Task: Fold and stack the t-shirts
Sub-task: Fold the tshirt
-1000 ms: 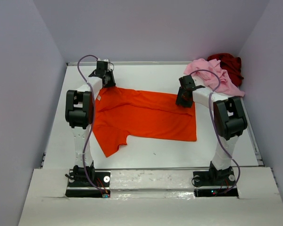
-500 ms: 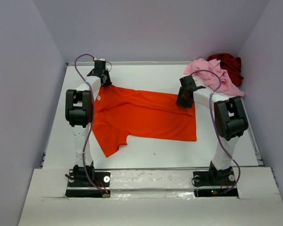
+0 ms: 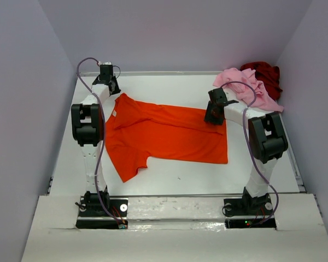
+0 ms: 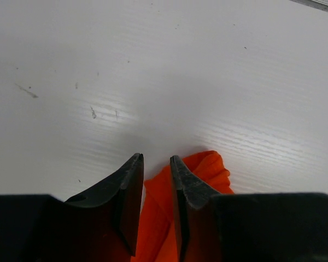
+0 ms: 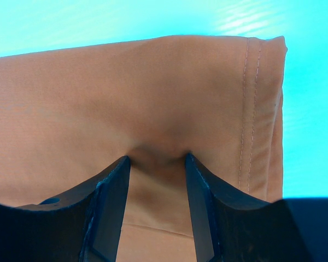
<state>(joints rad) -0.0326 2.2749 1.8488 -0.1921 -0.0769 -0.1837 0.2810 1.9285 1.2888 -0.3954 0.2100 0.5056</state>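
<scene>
T-shirt (image 5: pixel 153 93) hem inside right end effector (image 5: pixel 157 158).

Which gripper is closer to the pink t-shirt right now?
Right. The right gripper is just in front and left of the pink t-shirt; the left gripper is near the far left corner of the table.

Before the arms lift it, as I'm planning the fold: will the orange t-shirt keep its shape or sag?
Probably floppy: the orange t-shirt puckers where the right gripper pinches it and bunches at the left gripper. It would likely sag from the right gripper's hold, with the free sleeve dangling. It seems light, being thin cloth lying flat on the table.
</scene>
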